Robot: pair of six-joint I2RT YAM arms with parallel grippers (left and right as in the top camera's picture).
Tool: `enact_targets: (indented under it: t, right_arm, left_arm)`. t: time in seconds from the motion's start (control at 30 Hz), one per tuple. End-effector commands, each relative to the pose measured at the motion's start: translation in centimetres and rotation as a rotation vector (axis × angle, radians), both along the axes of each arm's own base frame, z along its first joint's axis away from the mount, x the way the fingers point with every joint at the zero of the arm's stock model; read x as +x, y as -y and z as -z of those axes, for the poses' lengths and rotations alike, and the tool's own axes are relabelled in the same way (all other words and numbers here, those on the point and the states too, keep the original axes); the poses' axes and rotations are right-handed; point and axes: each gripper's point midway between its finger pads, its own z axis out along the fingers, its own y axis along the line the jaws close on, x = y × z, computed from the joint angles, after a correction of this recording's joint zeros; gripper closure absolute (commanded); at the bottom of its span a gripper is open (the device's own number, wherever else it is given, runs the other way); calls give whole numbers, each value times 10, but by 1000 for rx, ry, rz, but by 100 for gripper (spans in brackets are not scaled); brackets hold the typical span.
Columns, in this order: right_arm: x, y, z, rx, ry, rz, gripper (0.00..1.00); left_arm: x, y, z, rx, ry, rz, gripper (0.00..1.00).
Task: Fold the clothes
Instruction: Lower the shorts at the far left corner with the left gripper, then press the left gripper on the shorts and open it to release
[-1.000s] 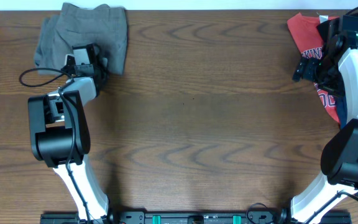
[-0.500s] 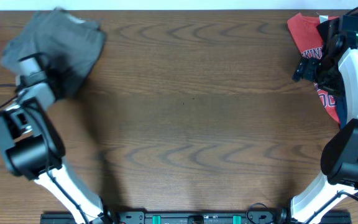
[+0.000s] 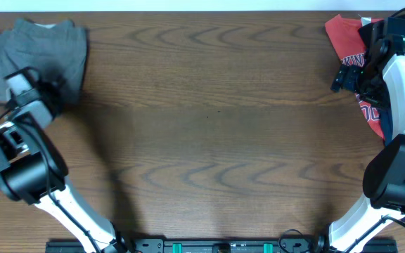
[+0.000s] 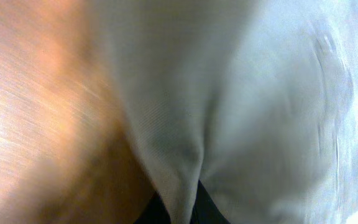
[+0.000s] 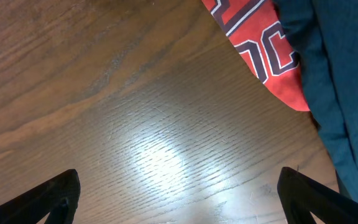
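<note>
- Grey-taupe shorts [image 3: 48,49] lie bunched at the far-left corner of the counter [image 3: 216,126], a fold pinched in the left gripper [image 4: 179,210].
- Likely step: parking the shorts aside. Next calls for a clean release.
- The right gripper [image 5: 179,196] hangs spread over bare wood, just beside the red T-shirt [image 5: 260,50] and navy garment [image 5: 334,93].
- Brown wood-grain counter; no room shows.

Your left arm stretches far out left, the left gripper [image 4: 178,214] with fingers pressed together, seemingly pinching the grey shorts [image 3: 48,42]. Your right gripper [image 5: 179,180] hangs with fingers spread wide.
</note>
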Motion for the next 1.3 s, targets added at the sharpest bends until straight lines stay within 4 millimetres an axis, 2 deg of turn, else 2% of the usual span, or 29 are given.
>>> enact_targets:
  t: [0.0, 0.13, 0.23, 0.4, 0.53, 0.73, 1.0, 1.27]
  right_arm:
    - [2, 1, -1, 1, 6, 14, 1]
    - [2, 1, -1, 1, 6, 14, 1]
    - [2, 1, -1, 1, 6, 14, 1]
    - [2, 1, -1, 1, 6, 14, 1]
    - [2, 1, -1, 1, 6, 14, 1]
    - [2, 1, -1, 1, 6, 14, 1]
    - [2, 1, -1, 1, 6, 14, 1]
    - [2, 1, -1, 1, 6, 14, 1]
  left_arm:
    - [12, 58, 25, 13, -52, 205, 94]
    - [16, 86, 30, 52, -90, 319, 94]
    - [6, 92, 38, 58, -144, 370, 94]
    - [-22, 80, 52, 51, -254, 408, 94]
    - [-29, 61, 52, 58, -259, 383, 94]
    - [-7, 47, 36, 138, -159, 378, 94]
    - [26, 57, 14, 209, -32, 386, 93]
    - [41, 49, 3, 272, 10, 357, 94]
